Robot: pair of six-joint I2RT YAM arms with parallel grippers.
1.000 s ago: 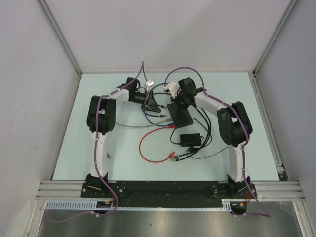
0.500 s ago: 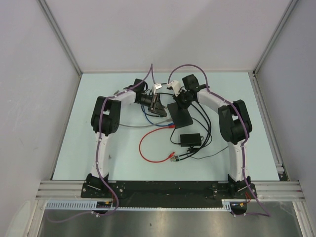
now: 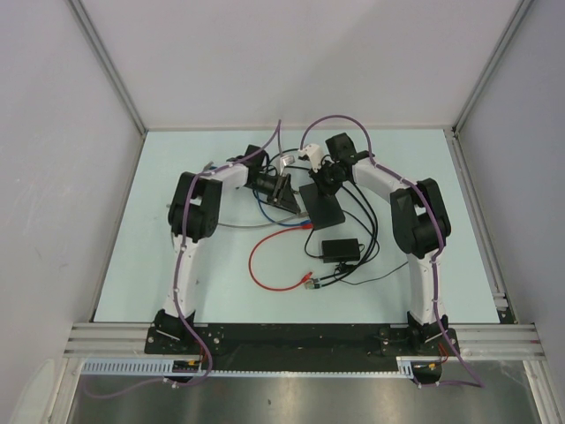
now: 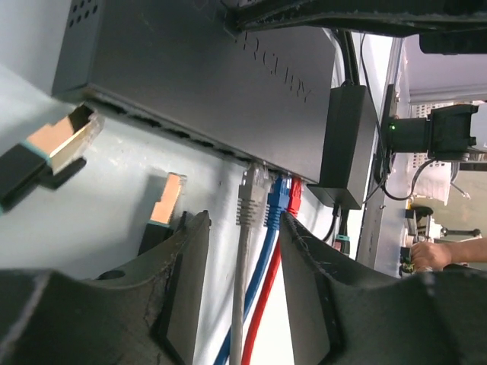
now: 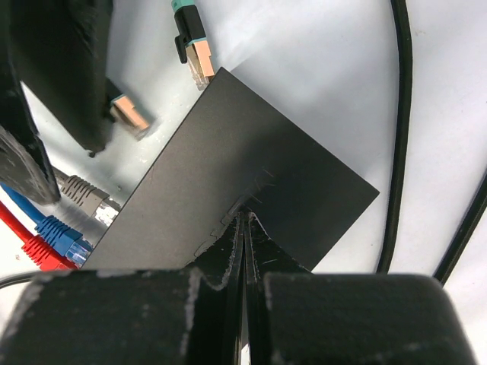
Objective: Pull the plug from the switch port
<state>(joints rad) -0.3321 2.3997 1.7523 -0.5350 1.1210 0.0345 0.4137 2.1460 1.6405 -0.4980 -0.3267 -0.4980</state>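
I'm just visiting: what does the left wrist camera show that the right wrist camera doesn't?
Only the left wrist view shows the socket edge of the switch, the left gripper open in front of that edge, and a small black box beside the switch. Only the right wrist view plainly shows the right gripper shut, its tip on the switch's top. Both show the grey plug, blue plug and red plug in their sockets, plus two loose connectors.

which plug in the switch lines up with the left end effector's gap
The grey plug: it sits mid-gap of the left end effector, while the blue plug hugs one finger and the red plug lies beyond it.
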